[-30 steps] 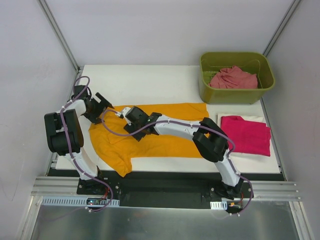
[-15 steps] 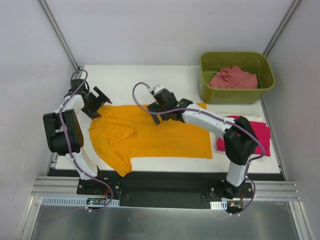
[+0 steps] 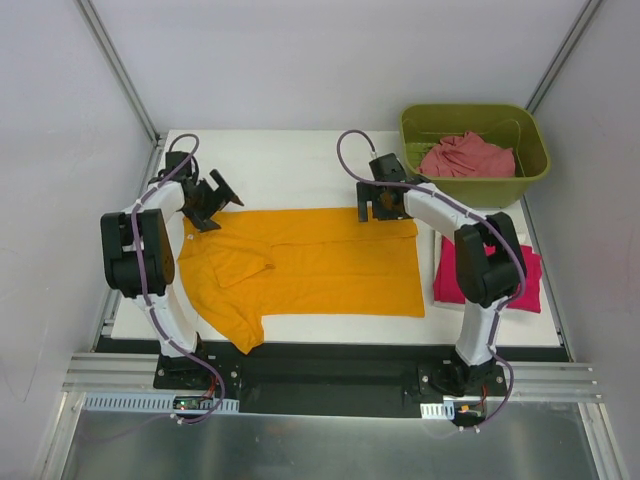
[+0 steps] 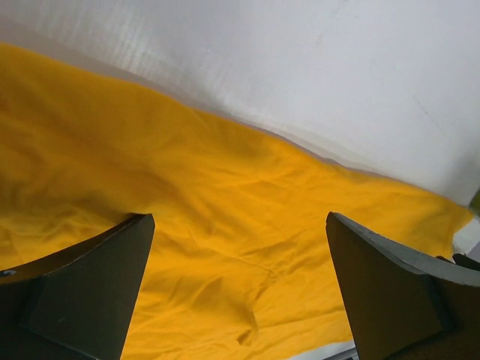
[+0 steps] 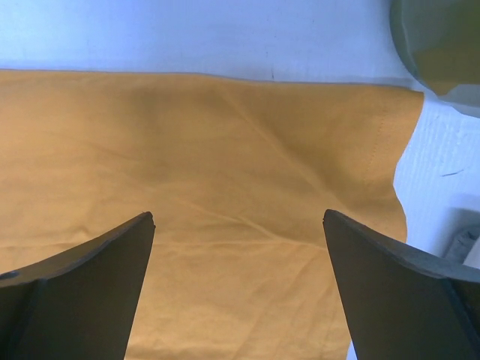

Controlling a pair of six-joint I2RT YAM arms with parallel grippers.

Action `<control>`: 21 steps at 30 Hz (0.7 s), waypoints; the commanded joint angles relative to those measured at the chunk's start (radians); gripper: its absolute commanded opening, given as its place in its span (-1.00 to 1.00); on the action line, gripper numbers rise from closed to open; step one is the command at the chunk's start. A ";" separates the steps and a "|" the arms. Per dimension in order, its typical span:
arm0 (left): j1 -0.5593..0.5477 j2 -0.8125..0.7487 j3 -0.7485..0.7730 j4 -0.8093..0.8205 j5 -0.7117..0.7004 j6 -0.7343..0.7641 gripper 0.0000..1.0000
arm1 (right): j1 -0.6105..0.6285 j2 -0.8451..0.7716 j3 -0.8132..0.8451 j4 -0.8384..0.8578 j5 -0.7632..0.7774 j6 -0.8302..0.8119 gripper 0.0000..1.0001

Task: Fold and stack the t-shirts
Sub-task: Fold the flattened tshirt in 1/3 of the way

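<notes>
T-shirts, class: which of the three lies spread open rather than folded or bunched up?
The orange-yellow t-shirt, spread across the table. The magenta t-shirt lies folded at the right, and the salmon-pink t-shirt sits bunched in the green bin.

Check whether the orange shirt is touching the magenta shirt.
Apart. The top external view shows a strip of white table between the orange shirt and the magenta shirt.
</notes>
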 commanded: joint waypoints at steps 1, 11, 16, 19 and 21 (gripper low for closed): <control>0.038 0.082 0.063 -0.028 -0.024 0.046 0.99 | -0.017 0.063 0.059 -0.020 -0.012 -0.002 0.99; 0.127 0.227 0.215 -0.076 0.005 0.106 0.99 | -0.051 0.215 0.189 -0.092 -0.076 -0.028 0.99; 0.126 0.328 0.346 -0.088 0.075 0.120 0.99 | -0.056 0.278 0.292 -0.121 -0.107 -0.046 0.99; 0.126 0.382 0.431 -0.100 0.111 0.120 0.99 | -0.056 0.307 0.343 -0.130 -0.101 -0.061 0.99; 0.126 0.414 0.471 -0.106 0.123 0.120 0.98 | -0.060 0.321 0.372 -0.133 -0.098 -0.074 0.99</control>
